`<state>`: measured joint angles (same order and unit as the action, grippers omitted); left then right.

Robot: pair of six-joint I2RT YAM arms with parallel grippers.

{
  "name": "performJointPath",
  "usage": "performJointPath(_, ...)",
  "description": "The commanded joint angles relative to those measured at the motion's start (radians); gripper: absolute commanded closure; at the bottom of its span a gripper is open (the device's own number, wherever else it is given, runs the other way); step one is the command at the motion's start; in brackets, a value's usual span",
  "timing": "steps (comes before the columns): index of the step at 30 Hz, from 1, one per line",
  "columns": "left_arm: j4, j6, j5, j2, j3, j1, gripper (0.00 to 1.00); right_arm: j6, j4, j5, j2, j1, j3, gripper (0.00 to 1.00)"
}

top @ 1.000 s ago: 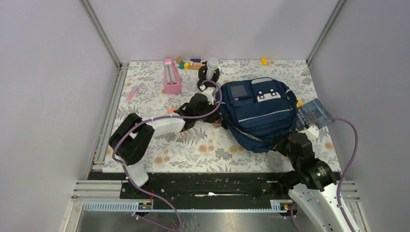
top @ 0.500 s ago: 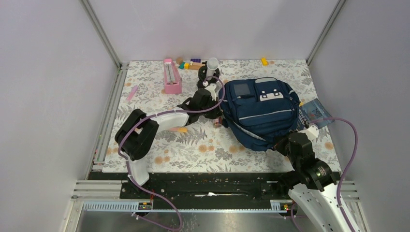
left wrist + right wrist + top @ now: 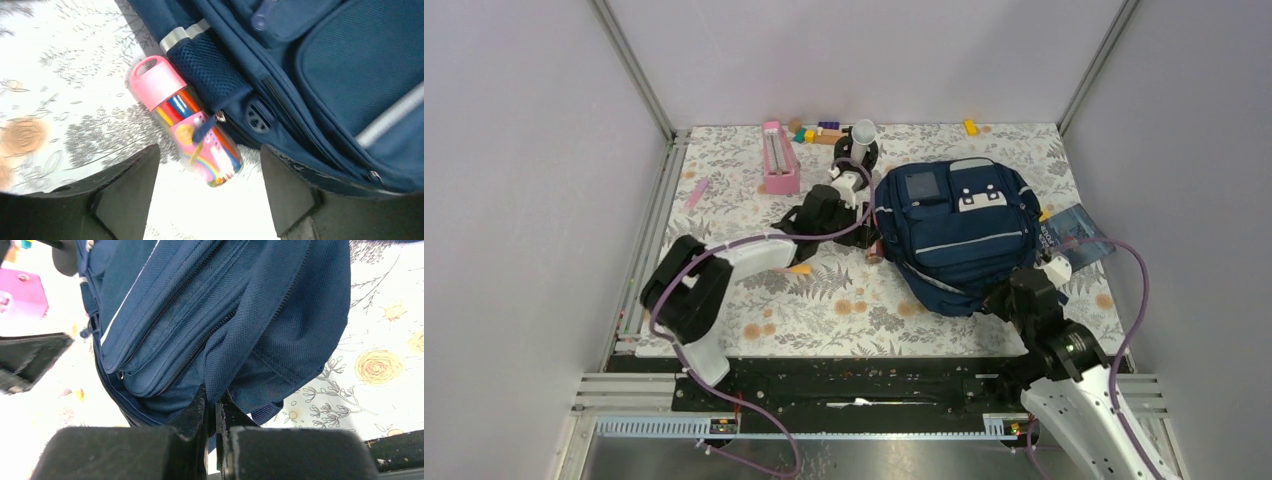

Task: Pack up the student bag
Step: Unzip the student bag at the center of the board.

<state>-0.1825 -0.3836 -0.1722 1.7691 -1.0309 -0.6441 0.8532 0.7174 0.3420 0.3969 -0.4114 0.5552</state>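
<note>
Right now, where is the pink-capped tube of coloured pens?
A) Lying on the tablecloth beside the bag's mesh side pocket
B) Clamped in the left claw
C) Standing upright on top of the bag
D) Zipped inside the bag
A: the left wrist view shows the pen tube lying flat on the floral tablecloth alongside the mesh side pocket of the student bag, with the left claw open and clear of it.

The student bag (image 3: 959,235) is dark blue, with two pale grey patches and a thin light stripe. The table (image 3: 844,300) is white with grey leaves and orange flowers. The pen tube (image 3: 192,135) has a pink cap and rainbow pictures. The box (image 3: 779,158) is pink. The cables (image 3: 1144,283) are purple.
</note>
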Motion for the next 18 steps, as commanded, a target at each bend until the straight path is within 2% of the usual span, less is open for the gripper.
performJointPath(1,-0.097,0.097,-0.035,-0.210,0.080,0.008,0.22,0.030,-0.174,-0.072,0.068,0.004,-0.034,1.00)
performJointPath(5,-0.089,0.134,-0.042,-0.332,0.148,0.003,0.20,0.057,-0.249,-0.117,0.119,0.003,-0.075,0.99)
performJointPath(7,-0.090,0.149,-0.043,-0.383,0.172,-0.007,0.19,0.048,-0.256,-0.118,0.139,0.002,-0.074,0.91)
performJointPath(8,-0.095,0.156,-0.046,-0.404,0.182,-0.015,0.19,0.039,-0.256,-0.117,0.147,0.002,-0.071,0.80)
performJointPath(11,-0.108,0.187,-0.048,-0.447,0.201,-0.050,0.18,0.003,-0.240,-0.096,0.149,0.002,-0.052,0.34)
performJointPath(13,-0.110,0.202,-0.048,-0.461,0.205,-0.073,0.18,-0.026,-0.208,-0.053,0.143,0.002,-0.031,0.12)
performJointPath(15,-0.114,0.214,-0.046,-0.468,0.211,-0.092,0.18,-0.059,-0.153,0.000,0.136,0.002,0.003,0.01)
performJointPath(18,-0.114,0.230,-0.041,-0.468,0.219,-0.117,0.18,-0.086,-0.074,0.078,0.132,0.003,0.042,0.00)
